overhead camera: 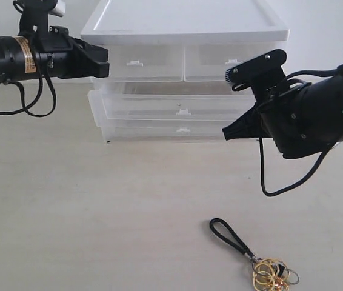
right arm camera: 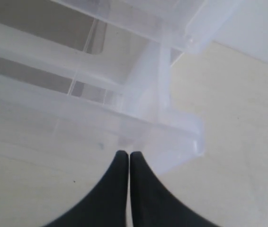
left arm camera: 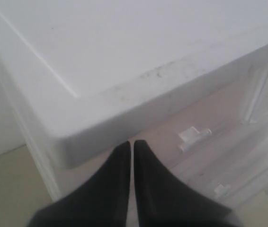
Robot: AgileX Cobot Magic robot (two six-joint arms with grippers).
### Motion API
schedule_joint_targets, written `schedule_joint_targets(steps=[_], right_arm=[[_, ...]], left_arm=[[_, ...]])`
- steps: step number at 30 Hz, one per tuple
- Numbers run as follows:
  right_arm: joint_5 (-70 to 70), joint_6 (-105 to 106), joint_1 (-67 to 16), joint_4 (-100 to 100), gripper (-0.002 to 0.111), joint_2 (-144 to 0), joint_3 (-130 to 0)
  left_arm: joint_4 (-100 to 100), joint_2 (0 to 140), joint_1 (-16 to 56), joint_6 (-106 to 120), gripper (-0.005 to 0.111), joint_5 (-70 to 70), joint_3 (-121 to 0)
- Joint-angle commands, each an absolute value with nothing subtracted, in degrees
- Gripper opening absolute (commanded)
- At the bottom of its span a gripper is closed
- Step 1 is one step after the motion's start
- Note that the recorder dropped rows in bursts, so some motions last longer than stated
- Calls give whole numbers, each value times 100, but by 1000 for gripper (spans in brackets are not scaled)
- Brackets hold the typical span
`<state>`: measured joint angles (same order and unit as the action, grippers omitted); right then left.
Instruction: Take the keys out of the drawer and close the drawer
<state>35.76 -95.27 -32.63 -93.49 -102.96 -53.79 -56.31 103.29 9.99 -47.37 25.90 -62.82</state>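
- Keys (overhead camera: 267, 271) lie on the surface, near its edge opposite the cabinet (overhead camera: 183, 24).
- Drawer (overhead camera: 159, 108) is partly out, with its long front running sideways.
- Right end effector (overhead camera: 225, 133), pressed together, is nearer, beside the drawer's right front corner.
- Left end effector (overhead camera: 106, 63) is also pressed together.

A white cabinet (overhead camera: 183, 27) stands on a beige table (overhead camera: 68, 212).

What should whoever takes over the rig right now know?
Left gripper: shut, empty, by the top left corner of the cabinet.
Right gripper: shut, empty, at the right front corner of the drawer; contact unclear.
Keys: out, lying on the table in front of the cabinet.
Drawer: middle tier, partly pulled out.
Done: keys removed.
Left: push the drawer shut.
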Motion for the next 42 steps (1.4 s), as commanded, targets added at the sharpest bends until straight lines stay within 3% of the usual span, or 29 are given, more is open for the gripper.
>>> schedule_joint_targets(steps=[1, 16, 24, 42], right_arm=[[3732, -9355, -3193, -9995, 0, -10184, -5515], [3514, -9315, -3239, -9736, 0, -10025, -5239], [3503, -9727, -3668, -9773, 0, -9442, -4776], [3483, -10485, -3489, -9995, 0, -9834, -4605]], left_arm=[[-5790, 10164, 866, -5546, 4, 2559, -6080], [-5724, 9304, 1078, -5633, 4, 3233, -4558], [-4779, 9728, 1673, -4278, 4, 2863, -4528], [-4237, 10673, 1716, -4006, 4, 3473, -4539]])
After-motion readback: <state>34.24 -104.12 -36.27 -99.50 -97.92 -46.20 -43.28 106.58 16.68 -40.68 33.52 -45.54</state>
